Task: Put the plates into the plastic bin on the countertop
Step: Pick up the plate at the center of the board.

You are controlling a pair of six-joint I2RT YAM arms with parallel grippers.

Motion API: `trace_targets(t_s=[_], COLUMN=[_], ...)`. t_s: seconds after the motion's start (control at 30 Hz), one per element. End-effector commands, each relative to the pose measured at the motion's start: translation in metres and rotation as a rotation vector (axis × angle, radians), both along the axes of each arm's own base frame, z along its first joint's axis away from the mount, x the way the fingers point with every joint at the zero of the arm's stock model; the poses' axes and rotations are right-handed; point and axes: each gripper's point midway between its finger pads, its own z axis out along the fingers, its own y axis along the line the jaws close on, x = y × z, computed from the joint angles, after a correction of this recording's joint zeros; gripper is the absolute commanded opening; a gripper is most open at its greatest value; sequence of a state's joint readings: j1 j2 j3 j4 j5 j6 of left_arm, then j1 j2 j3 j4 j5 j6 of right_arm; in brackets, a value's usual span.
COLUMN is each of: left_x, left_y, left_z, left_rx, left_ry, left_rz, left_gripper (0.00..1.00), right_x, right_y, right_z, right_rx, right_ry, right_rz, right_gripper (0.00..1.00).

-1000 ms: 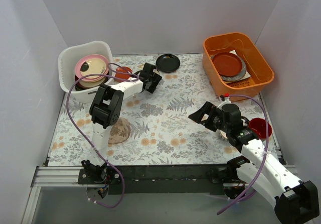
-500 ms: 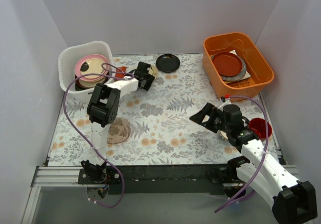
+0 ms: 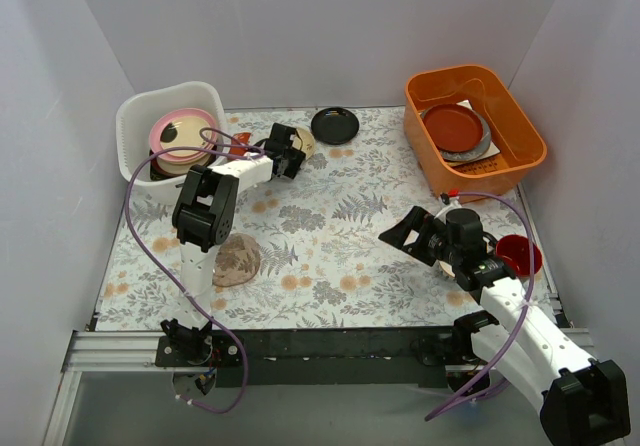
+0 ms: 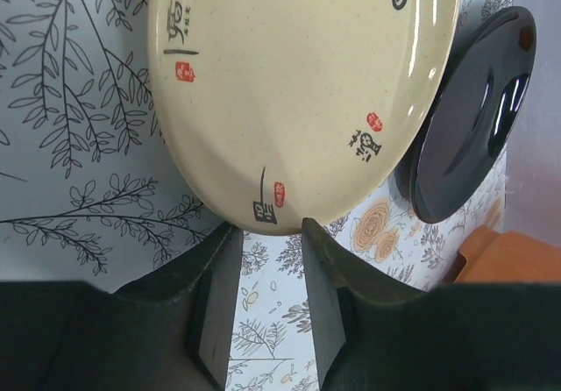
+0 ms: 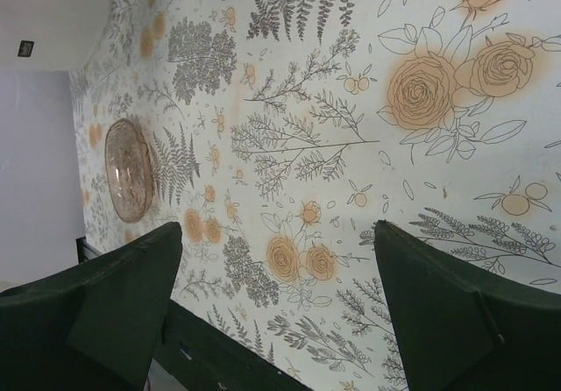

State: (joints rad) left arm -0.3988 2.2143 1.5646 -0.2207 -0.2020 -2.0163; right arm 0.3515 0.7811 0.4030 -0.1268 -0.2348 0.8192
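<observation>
Pickup step: the left claw (image 4: pixel 268 238) brackets the near rim of the round beige glazed plate (image 4: pixel 298 102), one finger close on either side (whether they truly pinch it, I cannot tell). The plate is out on the fern-printed counter (image 3: pixel 340 226), beside a round black plate (image 4: pixel 465 137). The next move probably calls for a firm grip and soon a release, with the plate still over the counter. The right claw (image 5: pixel 279 233) gapes wide, empty.
</observation>
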Motion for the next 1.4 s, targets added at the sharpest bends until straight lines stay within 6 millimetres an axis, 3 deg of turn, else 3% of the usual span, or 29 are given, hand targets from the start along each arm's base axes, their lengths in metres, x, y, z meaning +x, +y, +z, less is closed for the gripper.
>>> trace_targets(t_s=[0.0, 0.17, 0.3, 0.4, 0.6, 0.77, 0.93, 1.13, 1.27, 1.37], left_x=[-0.017, -0.019, -0.022, -0.028, -0.041, -0.043, -0.045, -0.066, -0.085, -0.093], left_y=[0.024, 0.031, 0.031, 0.026, 0.014, 0.012, 0.002, -0.018, -0.02, -0.023], left_z=[-0.053, -0.057, -0.059, -0.062, -0.061, -0.058, -0.051, -0.053, -0.065, -0.059], left_rx=[-0.166, -0.171, -0.183, -0.218, -0.278, -0.274, -0.271, -0.278, -0.266, -0.265], left_ry=[0.185, 0.196, 0.202, 0.223, 0.248, 0.239, 0.227, 0.248, 0.282, 0.279], left_rz=[0.34, 0.353, 0.348, 0.337, 0.303, 0.278, 0.213, 0.14, 0.11, 0.066], left_gripper=[0.33, 0.31, 0.23, 0.16, 0.13, 0.1, 0.0, 0.0, 0.0, 0.0], right_x=[0.001, 0.001, 0.001, 0.0, 0.0, 0.0, 0.0, -0.001, -0.001, -0.001], right_y=[0.0, -0.001, -0.001, 0.0, 0.0, 0.0, 0.0, 0.001, 0.001, 0.0], right_z=[-0.003, -0.004, -0.005, -0.006, -0.007, -0.007, -0.006, -0.006, -0.006, -0.006], right_rx=[0.003, 0.004, 0.007, 0.01, 0.016, 0.019, 0.022, 0.026, 0.026, 0.027], right_ry=[-0.015, -0.014, -0.01, -0.008, -0.007, -0.008, -0.01, -0.01, -0.01, -0.011], right_rz=[0.018, 0.015, 0.02, 0.022, 0.022, 0.022, 0.021, 0.026, 0.026, 0.024], right_gripper=[0.98, 0.98, 0.98, 0.98, 0.98, 0.98, 0.98, 0.98, 0.98, 0.98])
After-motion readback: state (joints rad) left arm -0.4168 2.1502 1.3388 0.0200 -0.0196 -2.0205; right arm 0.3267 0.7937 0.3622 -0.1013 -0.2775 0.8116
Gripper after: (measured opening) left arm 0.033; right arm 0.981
